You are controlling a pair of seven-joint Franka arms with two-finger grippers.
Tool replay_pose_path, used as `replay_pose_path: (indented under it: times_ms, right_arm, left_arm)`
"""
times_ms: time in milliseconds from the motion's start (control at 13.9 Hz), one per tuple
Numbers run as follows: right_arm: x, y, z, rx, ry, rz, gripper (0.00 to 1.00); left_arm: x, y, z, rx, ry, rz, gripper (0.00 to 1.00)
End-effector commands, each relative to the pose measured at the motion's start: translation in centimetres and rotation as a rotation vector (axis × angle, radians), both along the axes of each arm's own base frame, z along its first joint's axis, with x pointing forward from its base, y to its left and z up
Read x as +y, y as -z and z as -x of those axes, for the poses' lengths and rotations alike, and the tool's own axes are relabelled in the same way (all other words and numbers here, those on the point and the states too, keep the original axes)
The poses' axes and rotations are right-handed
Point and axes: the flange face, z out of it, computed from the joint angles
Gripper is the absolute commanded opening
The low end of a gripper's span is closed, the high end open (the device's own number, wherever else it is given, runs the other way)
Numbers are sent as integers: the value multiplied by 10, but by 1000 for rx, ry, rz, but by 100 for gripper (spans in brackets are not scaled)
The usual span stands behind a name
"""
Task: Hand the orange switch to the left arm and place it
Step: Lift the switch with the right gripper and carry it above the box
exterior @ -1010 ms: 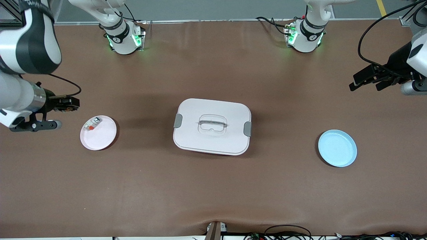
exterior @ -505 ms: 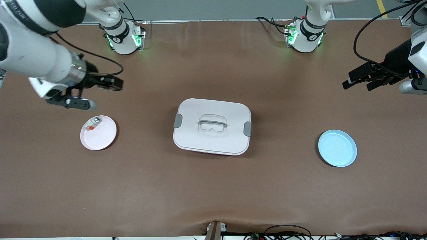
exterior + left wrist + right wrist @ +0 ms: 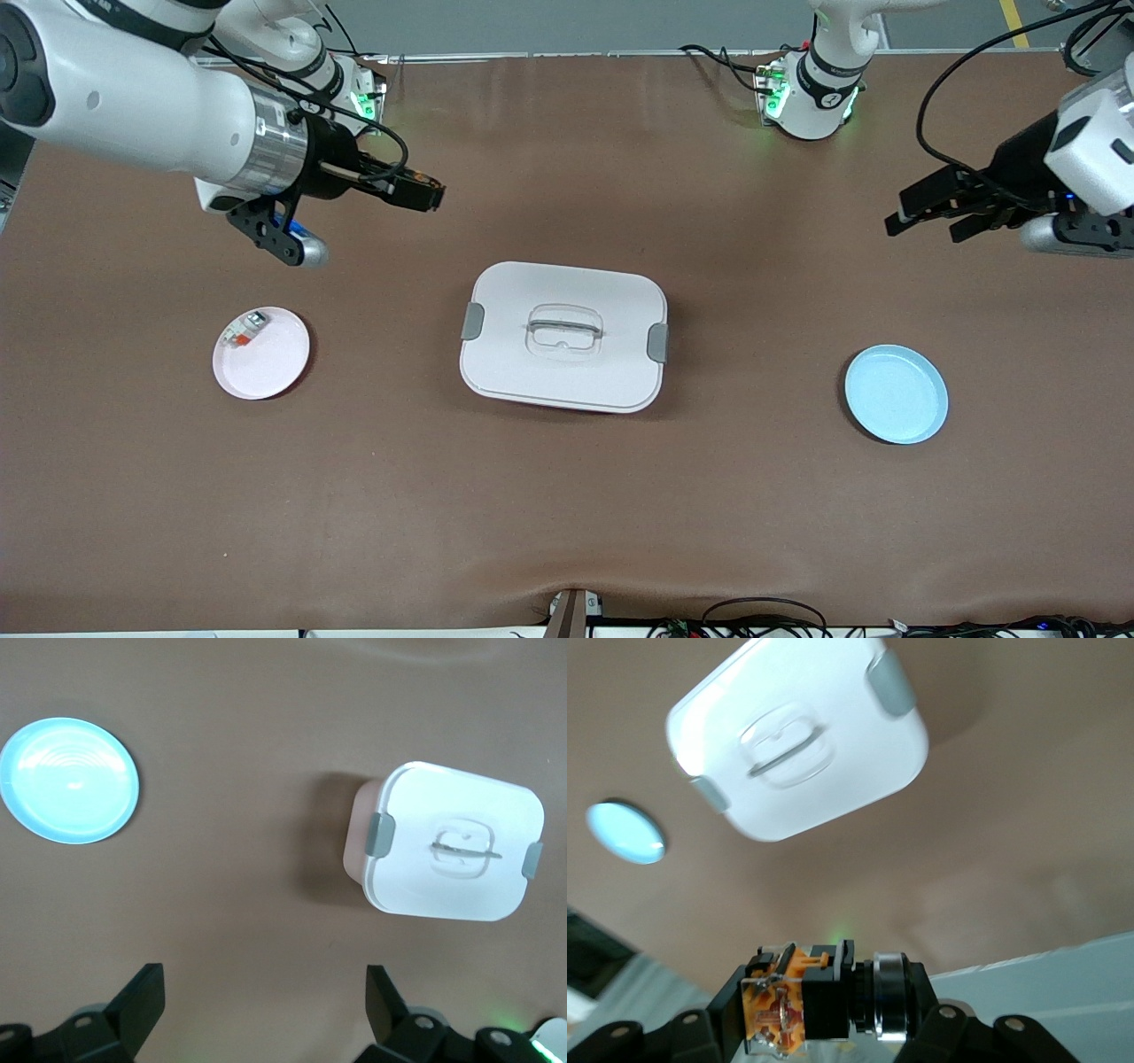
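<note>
Orange switch [image 3: 788,1005] sits clamped inside the right claw [image 3: 416,192] — left claw [image 3: 926,215] gapes, holding nothing.

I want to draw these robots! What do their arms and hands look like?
Both arms are chunky, shiny white tubes with black joint bands. The right arm has a silver wrist ring. Loose black cables loop to each black, two-fingered hand: the right hand and the left hand. Green lights glow at the bases.
</note>
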Motion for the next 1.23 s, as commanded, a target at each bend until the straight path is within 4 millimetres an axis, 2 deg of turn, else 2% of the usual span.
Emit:
replay_pose_path:
  times_ms: [0,216,361,505,577,721,866,1010,1154]
  right_arm:
    - [18,3,-16,99,150,-89,12]
    - [45,14,-25,189,288,-133,13]
    - [64,14,-25,232,363,-160,13]
    - [91,23,-18,274,410,-142,14]
    - [99,27,-18,292,444,-139,13]
    - [122,35,-10,297,457,-132,13]
    - [140,43,-5,304,475,-121,12]
    - [151,45,2,275,477,-91,12]
    - [155,46,5,280,482,-81,12]
  left_arm:
    - [-24,0,6,-4,47,14,100]
    - [-67,-10,23,-17,90,47,100]
    - [-81,-15,29,-13,101,106,100]
    - [-93,-17,36,-3,105,178,100]
    - [-98,-18,39,7,99,205,100]
    - [-122,-19,62,-9,97,223,100]
    - [-136,-17,81,-25,70,289,100]
    - [-156,-8,95,-38,68,315,100]
    - [-171,0,93,-52,41,375,100]
